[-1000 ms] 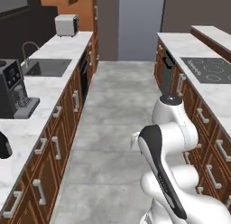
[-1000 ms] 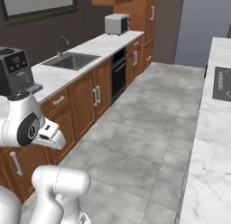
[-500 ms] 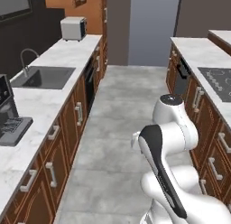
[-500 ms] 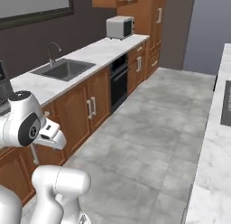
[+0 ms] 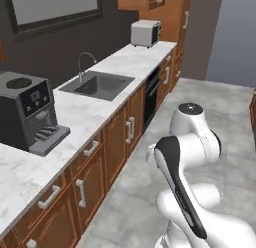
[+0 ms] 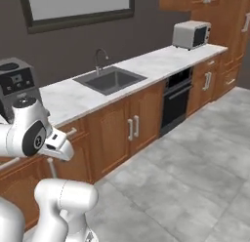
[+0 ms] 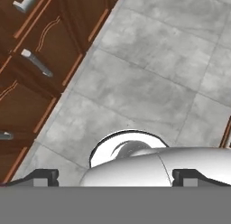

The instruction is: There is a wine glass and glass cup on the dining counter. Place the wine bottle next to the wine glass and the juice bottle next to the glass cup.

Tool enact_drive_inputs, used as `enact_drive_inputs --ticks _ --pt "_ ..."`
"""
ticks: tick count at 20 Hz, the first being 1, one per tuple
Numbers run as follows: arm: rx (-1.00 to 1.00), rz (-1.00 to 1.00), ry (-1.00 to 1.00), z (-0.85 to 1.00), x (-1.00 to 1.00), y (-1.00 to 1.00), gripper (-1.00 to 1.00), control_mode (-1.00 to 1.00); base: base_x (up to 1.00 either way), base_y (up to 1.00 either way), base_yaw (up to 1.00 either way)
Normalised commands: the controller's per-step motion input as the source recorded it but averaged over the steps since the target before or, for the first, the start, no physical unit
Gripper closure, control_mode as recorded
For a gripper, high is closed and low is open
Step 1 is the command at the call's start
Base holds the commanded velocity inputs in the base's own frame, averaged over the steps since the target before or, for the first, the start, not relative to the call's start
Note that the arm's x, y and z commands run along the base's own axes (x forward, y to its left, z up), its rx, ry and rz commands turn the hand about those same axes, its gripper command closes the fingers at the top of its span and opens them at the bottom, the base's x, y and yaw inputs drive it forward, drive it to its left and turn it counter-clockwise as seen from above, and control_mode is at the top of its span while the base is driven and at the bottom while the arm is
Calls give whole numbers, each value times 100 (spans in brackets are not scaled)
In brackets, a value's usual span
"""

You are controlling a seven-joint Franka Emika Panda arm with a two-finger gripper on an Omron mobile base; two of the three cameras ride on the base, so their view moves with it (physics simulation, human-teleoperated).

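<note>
The wine glass, glass cup, wine bottle, juice bottle and dining counter are all out of view. My arm is folded close over the base, with its elbow (image 5: 192,134) in front of the left base camera and a wrist link (image 6: 34,133) near the right one. In the hand view my gripper (image 7: 116,175) points down at the grey floor tiles. Its two dark fingertips (image 7: 45,175) stand far apart, open, with nothing between them.
A long marble worktop (image 5: 120,67) on wooden cabinets runs along the dark wall, carrying a black coffee machine (image 5: 25,109), an inset sink (image 6: 110,80) and a toaster (image 6: 191,34). A black oven (image 6: 178,97) sits under it. Grey tiled floor (image 6: 195,177) lies open to the right. Cabinet doors (image 7: 31,60) are nearby.
The whole picture has swung: the camera turned left toward the wall worktop, and the counter with the cooktop has slid out on the right. The arm keeps its folded pose, jaws still open.
</note>
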Motion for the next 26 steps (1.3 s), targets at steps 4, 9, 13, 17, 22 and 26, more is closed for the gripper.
enact_drive_inputs --ticks 4,9,13,17,22,26 --pt "0 0 0 0 0 0 -100 100 55 -1 67" --pt "0 0 0 0 0 0 -100 100 51 -2 71" --pt "0 0 0 0 0 0 -100 100 50 -2 71" --pt "0 0 0 0 0 0 -100 100 51 -3 69" --pt "0 0 0 0 0 0 -100 100 48 -9 68" --pt "0 0 0 0 0 0 -100 100 47 -35 21"
